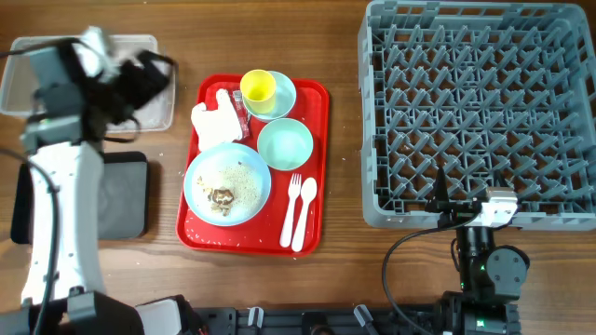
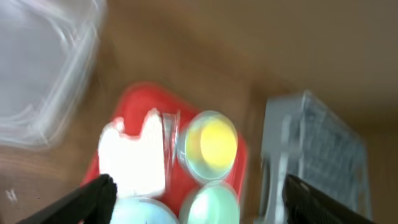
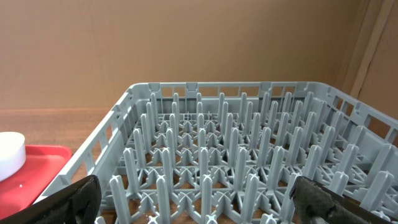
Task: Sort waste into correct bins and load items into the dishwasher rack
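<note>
Red tray at the centre of the overhead frame held the crumpled white tissue, just beside the yellow cup sitting in the small light blue bowl. The left gripper hung released, fingers spread wide with nothing between them, over the clear tub at upper left, well apart from the tissue. The right gripper, likewise spread and empty, sat at the grey rack's lower edge.
</note>
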`<state>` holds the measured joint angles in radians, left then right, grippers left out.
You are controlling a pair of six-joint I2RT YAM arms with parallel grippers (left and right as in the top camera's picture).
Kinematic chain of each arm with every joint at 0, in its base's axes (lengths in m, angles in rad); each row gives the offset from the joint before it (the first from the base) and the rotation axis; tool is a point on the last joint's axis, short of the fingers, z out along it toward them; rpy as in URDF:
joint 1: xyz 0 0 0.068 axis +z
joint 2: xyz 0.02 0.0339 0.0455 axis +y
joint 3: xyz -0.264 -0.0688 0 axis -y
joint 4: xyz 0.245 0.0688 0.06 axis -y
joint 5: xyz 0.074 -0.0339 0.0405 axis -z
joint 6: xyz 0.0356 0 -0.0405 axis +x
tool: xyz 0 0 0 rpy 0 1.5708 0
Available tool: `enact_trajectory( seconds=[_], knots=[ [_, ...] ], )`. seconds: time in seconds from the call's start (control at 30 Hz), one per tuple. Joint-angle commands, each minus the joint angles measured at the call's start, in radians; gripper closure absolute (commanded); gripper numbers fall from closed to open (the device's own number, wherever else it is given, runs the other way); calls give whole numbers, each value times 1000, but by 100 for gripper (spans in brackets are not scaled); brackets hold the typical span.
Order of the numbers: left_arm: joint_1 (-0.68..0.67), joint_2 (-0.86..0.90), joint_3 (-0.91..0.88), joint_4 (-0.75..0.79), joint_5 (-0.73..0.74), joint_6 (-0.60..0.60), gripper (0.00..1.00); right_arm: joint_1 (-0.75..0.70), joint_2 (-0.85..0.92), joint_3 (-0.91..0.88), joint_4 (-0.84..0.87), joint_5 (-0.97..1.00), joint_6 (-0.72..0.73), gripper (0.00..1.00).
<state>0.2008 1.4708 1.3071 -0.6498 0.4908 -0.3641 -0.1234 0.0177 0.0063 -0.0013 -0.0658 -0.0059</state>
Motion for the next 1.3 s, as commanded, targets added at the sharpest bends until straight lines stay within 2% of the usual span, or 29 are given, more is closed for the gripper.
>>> enact_trajectory(
  seconds=[0.0,0.13,0.23,0.4,0.7,0.83,0.9,0.97,1.03,1.17,1.27],
  knots=[
    [-135,82,-26,-74,-150,95,17,-5,-4,-1,3,13,-14,0],
    [-238,177,-30,-79,-279,80,28,-5,-4,-1,3,13,-14,0],
    [-270,268,-30,-56,-388,-19,43,-5,-4,-1,3,13,-14,0],
    [-271,412,-30,-3,-399,-142,50,-5,-4,-1,3,13,-14,0],
    [-277,533,-30,67,-442,-142,53,-5,-4,-1,3,13,-14,0],
    [-277,539,-30,68,-440,-142,69,-5,-4,-1,3,13,-14,0],
    [-277,539,-30,67,-441,-142,70,-5,-4,-1,3,13,-14,0],
    [-278,539,-30,68,-441,-142,76,-5,-4,-1,3,13,-14,0],
    [-278,541,-30,68,-441,-138,76,-5,-4,-1,3,13,-14,0],
    [-278,568,-30,68,-441,-138,96,-5,-4,-1,3,13,-14,0],
    [-276,562,-24,67,-433,-139,96,-5,-4,-1,3,13,-14,0]
  ],
)
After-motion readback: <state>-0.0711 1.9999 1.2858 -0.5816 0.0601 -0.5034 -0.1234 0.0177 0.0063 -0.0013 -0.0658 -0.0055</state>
